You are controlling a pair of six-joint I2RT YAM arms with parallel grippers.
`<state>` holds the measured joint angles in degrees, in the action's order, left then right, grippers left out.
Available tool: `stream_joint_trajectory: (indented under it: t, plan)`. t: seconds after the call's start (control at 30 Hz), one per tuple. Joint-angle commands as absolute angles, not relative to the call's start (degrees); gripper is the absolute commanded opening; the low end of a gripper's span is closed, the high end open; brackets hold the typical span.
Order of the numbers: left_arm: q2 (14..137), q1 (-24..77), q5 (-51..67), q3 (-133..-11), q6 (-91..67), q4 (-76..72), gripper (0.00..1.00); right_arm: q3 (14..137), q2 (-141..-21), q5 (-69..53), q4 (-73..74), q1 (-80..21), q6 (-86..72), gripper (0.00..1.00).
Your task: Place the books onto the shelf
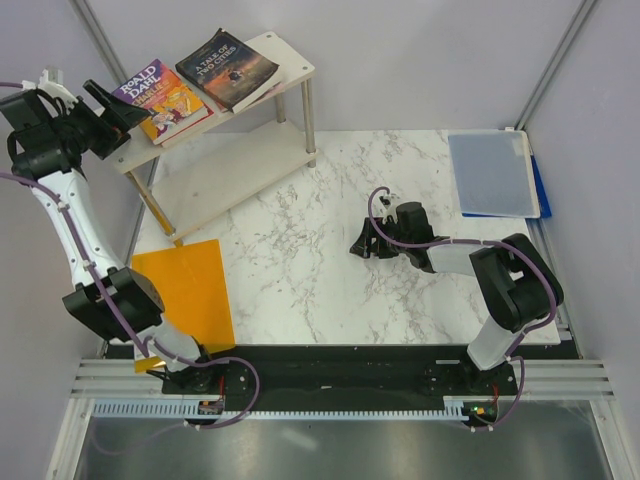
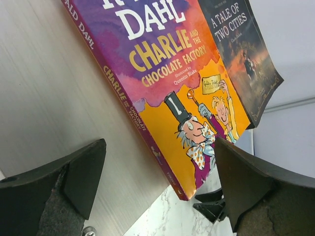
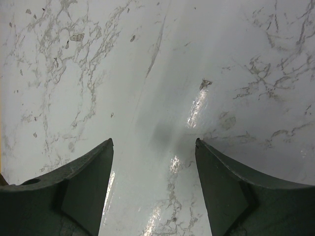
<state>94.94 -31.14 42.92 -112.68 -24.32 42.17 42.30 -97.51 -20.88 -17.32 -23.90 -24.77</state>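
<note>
Two books lie on the top board of the shelf [image 1: 285,52]: the purple-yellow Roald Dahl book [image 1: 163,98] and the dark "A Tale of Two Cities" [image 1: 228,68], each seeming to rest on others beneath. My left gripper [image 1: 110,112] hangs open at the shelf's left end, just left of the Roald Dahl book [image 2: 167,93]; its jaws stand wide with the book's near corner between them, untouched. The dark book [image 2: 241,54] lies beyond. My right gripper [image 1: 362,243] is open, low over the bare marble tabletop [image 3: 162,73], holding nothing.
An orange sheet [image 1: 188,290] lies at the table's front left. A flat blue-grey folder [image 1: 492,173] sits at the right edge. The shelf's lower board [image 1: 225,175] is bare. Metal frame posts rise at the back corners.
</note>
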Motion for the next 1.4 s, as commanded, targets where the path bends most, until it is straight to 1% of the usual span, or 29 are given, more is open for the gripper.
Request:
stream_joint_trajectory:
  t: [0.0, 0.1, 0.13, 0.23, 0.3, 0.4, 0.5, 0.6, 0.63, 0.7, 0.73, 0.87, 1.03, 1.2, 1.37]
  plan:
    - [91.6, -31.4, 38.1, -107.9, -27.7, 40.8, 1.00, 42.1, -99.4, -20.2, -15.5, -24.4, -24.3, 0.75]
    - [87.4, -31.4, 37.9, -101.7, -29.5, 34.6, 1.00, 42.2, -99.7, -20.3, -15.5, -24.4, -24.3, 0.75]
    - [84.3, -31.4, 38.0, -98.5, -30.0, 30.5, 1.00, 42.2, -99.6, -20.3, -15.5, -24.4, -24.3, 0.75]
    - [78.7, -31.4, 40.1, -93.6, -32.4, 22.1, 1.00, 42.1, -99.6, -20.0, -15.4, -24.4, -24.3, 0.75]
    - [76.0, -31.3, 40.3, -91.9, -33.7, 19.0, 1.00, 42.2, -99.8, -19.9, -15.4, -24.4, -24.3, 0.75]
    - [72.2, -31.4, 38.2, -91.1, -32.9, 17.4, 1.00, 42.3, -99.8, -19.9, -15.3, -24.4, -24.2, 0.75]
    - [70.4, -31.3, 33.2, -93.2, -29.7, 21.8, 0.95, 42.5, -100.1, -19.9, -15.2, -24.4, -24.2, 0.75]
    - [69.3, -31.4, 26.1, -94.6, -26.5, 26.3, 0.78, 42.6, -100.6, -20.0, -15.4, -24.4, -24.2, 0.75]
    - [69.4, -31.4, 24.5, -95.4, -25.6, 27.7, 0.56, 42.6, -100.7, -20.0, -15.4, -24.4, -24.3, 0.75]
    - [70.1, -31.3, 19.1, -96.1, -23.9, 31.4, 0.28, 42.7, -100.9, -20.1, -15.5, -24.5, -24.4, 0.75]
    - [70.4, -31.3, 17.8, -96.4, -23.5, 32.2, 0.02, 42.8, -101.0, -20.2, -15.5, -24.5, -24.4, 0.74]
    - [71.3, -31.1, 10.7, -95.8, -22.2, 34.7, 0.02, 42.9, -101.2, -20.3, -15.3, -24.7, -24.4, 0.75]
    - [74.8, -26.6, 2.2, -96.7, -19.2, 38.0, 0.02, 43.0, -101.6, -20.4, -15.4, -24.9, -24.4, 0.74]
    - [78.5, -21.6, 0.4, -98.5, -17.2, 39.6, 0.02, 43.0, -101.6, -20.5, -15.5, -24.9, -24.3, 0.74]
    - [83.3, -20.4, -1.2, -101.2, -16.5, 43.0, 0.02, 43.0, -102.1, -20.6, -15.6, -25.0, -24.4, 0.74]
